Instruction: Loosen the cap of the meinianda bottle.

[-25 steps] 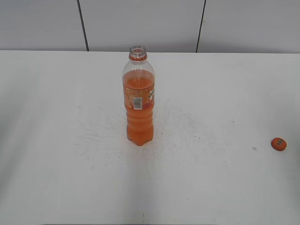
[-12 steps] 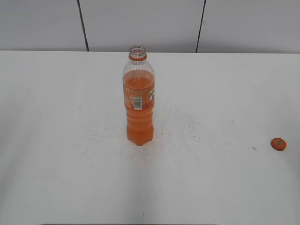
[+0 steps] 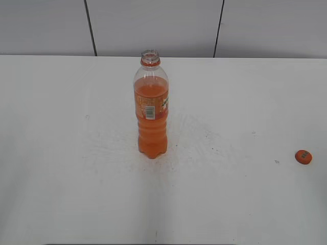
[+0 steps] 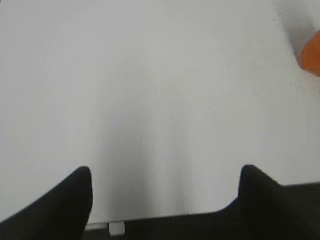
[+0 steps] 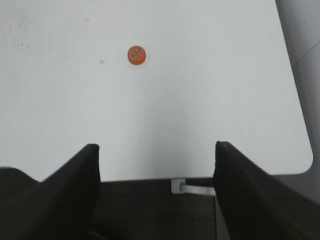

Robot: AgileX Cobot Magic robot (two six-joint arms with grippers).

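The meinianda bottle stands upright in the middle of the white table, its mouth bare above the orange neck ring. An orange blur at the right edge of the left wrist view is part of it. The cap lies on the table far to the right, apart from the bottle; it also shows in the right wrist view. My left gripper is open and empty over bare table. My right gripper is open and empty, well short of the cap. Neither gripper shows in the exterior view.
The white table has faint scuff marks around the bottle. Its right edge and rounded front corner show in the right wrist view. A grey panelled wall runs behind the table.
None of the objects has visibly moved; the bottle and the cap stay where they were.
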